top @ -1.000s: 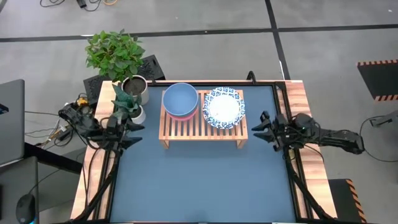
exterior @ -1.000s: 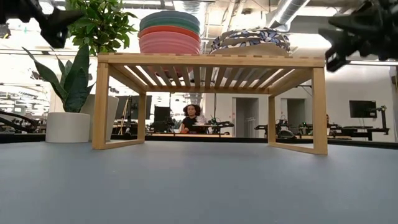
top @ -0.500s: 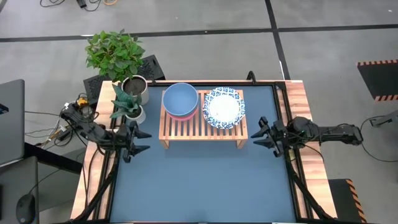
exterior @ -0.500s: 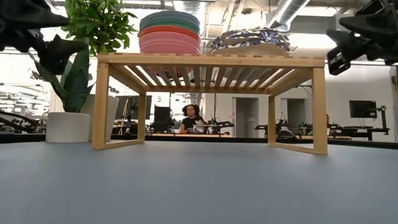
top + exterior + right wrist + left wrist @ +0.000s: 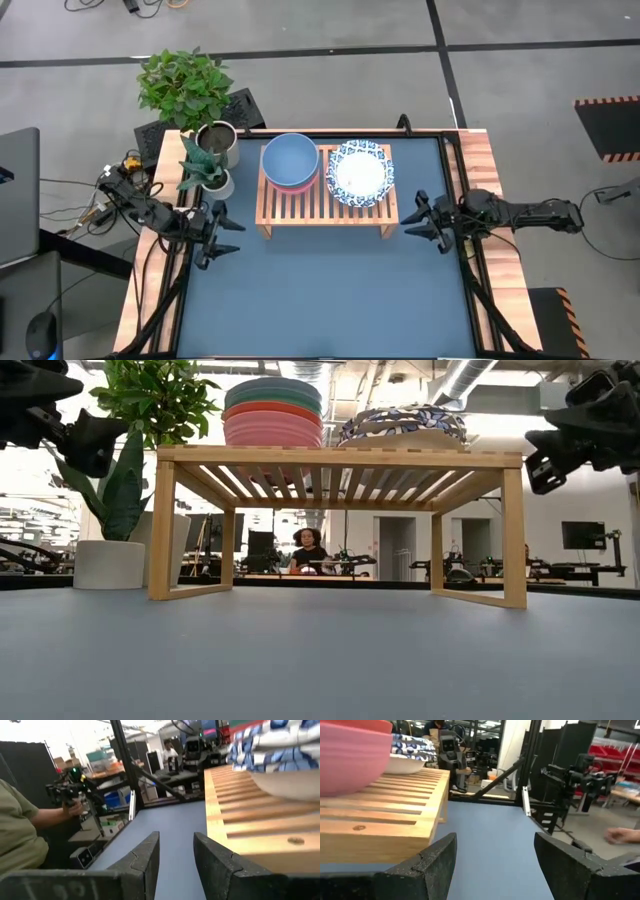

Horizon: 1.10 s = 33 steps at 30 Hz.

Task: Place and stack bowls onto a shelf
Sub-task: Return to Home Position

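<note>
1. Nearest are my own hands. My left gripper (image 5: 226, 238) hangs over the left edge of the table (image 5: 320, 290), to the lower left of the shelf in the high view. Its fingers (image 5: 437, 865) are spread wide and hold nothing.
2. My right gripper (image 5: 411, 217) is at the table's right edge, just right of the shelf. Its fingers (image 5: 145, 857) stand apart with a narrower gap, and they are empty too.
3. Both hands point inward toward the shelf, and neither touches it.
4. The shelf (image 5: 325, 210) stands in the upper middle of the high view, on the far part of the table. Its long axis runs left to right across the frame. The slats cross that axis, running top to bottom.
5. On the shelf's left half is one upright stack, mouths up: the blue bowl (image 5: 290, 160) on top, the orange-red bowl (image 5: 272, 396) under it, and the pink bowl (image 5: 272, 428) at the bottom.
6. On the right half the patterned bowls (image 5: 360, 172) sit nested, also mouths up. I cannot count them from here. Being round, the bowls have no long axis of their own, and the two stacks stand side by side along the shelf's length.
7. No bowl lies on the table, so I judge the stacking finished. Only parking my arms looks left to do.
8. Farther off, a leafy plant (image 5: 185, 85) stands at the upper left. Under the shelf in the low view, a person (image 5: 305, 545) sits in the room behind.
</note>
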Available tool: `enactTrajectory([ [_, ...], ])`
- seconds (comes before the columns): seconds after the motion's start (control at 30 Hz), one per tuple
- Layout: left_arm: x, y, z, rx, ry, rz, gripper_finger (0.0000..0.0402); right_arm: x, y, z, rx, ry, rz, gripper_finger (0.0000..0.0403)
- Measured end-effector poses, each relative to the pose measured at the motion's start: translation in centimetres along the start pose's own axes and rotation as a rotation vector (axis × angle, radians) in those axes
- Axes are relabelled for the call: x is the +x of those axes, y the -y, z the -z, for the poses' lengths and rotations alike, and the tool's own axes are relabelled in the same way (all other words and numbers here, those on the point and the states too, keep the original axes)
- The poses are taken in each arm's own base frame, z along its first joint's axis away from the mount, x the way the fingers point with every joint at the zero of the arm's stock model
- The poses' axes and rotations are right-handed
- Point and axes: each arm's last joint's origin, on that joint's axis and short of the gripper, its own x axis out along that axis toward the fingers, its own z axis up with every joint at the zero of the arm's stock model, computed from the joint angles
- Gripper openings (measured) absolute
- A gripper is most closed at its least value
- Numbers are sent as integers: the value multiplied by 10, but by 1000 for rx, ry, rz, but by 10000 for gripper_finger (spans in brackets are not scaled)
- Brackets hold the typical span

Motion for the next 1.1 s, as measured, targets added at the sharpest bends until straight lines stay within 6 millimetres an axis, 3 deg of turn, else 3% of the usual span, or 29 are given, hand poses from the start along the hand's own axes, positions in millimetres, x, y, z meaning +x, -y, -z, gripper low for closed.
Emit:
enactTrajectory([
  [1.1,0,0,1,-46,-2,-12,251,0,2,7,18,-72,17,144],
])
